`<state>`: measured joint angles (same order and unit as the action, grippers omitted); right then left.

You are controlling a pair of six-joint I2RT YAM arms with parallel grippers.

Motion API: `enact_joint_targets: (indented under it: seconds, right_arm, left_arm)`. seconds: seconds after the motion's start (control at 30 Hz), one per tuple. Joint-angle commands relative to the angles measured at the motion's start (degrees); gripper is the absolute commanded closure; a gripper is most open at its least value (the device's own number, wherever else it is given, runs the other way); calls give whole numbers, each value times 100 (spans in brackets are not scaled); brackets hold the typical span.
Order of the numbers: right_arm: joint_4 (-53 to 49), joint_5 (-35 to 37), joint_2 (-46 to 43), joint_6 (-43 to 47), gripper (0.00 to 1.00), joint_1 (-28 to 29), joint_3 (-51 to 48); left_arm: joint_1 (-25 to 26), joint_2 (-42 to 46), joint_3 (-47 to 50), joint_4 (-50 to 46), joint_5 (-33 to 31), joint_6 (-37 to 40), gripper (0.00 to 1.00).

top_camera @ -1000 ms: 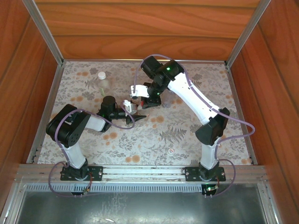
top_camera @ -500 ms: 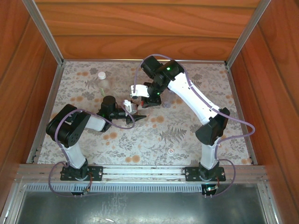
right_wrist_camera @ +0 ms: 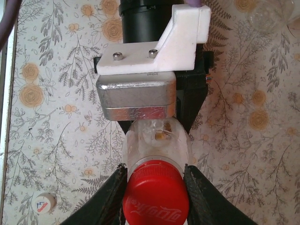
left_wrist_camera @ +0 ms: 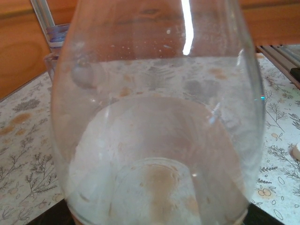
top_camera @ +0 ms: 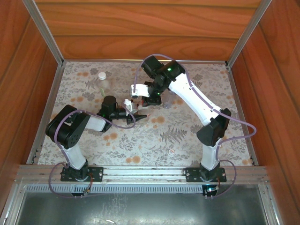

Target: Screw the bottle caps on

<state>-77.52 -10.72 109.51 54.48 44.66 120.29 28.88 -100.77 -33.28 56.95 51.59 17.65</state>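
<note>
Right pincer (right_wrist_camera: 154,174) has narrowed onto the red cap (right_wrist_camera: 155,199); left pincer (top_camera: 135,117) clamps the bottle (left_wrist_camera: 159,140). Probably light, slippery plastic: grip the cap's sides.

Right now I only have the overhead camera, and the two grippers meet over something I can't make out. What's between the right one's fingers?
Observer: A red cap. On the right wrist view, the right gripper has a finger against each side of it.
Operator: Is that cap on a bottle, or loose?
Observer: It sits on the neck of a clear bottle, which is held in the left gripper. I can't tell how far it is screwed down.
</note>
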Motion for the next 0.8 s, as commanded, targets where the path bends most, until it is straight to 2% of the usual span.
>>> enact_joint_targets:
  seconds: [0.0, 0.2, 0.4, 0.47, 0.6, 0.67, 0.77]
  right_arm:
    - [-267, 158, 55, -407, 76, 103, -347]
    - [-162, 307, -9, -1434, 82, 139, -456]
    - [-196, 548, 40, -3111, 87, 148, -282]
    - [-151, 611, 52, -3894, 89, 148, -215]
    - [-239, 692, 164, -5590, 99, 150, -10]
    - [-374, 930, 188, -6592, 100, 152, 54]
    - [-515, 1072, 180, -7650, 98, 159, 73]
  left_arm:
    - [47, -165, 145, -1153, -761, -150, 51]
    - [66, 36, 170, -1159, -1524, -225, 51]
    - [158, 263, 182, -1142, -2442, -163, 51]
    - [235, 299, 165, -1142, -2844, -114, 51]
    - [394, 340, 113, -1142, -3718, -122, 51]
    - [498, 367, 111, -1142, -4116, -9, 51]
    - [557, 392, 103, -1142, -4254, 87, 51]
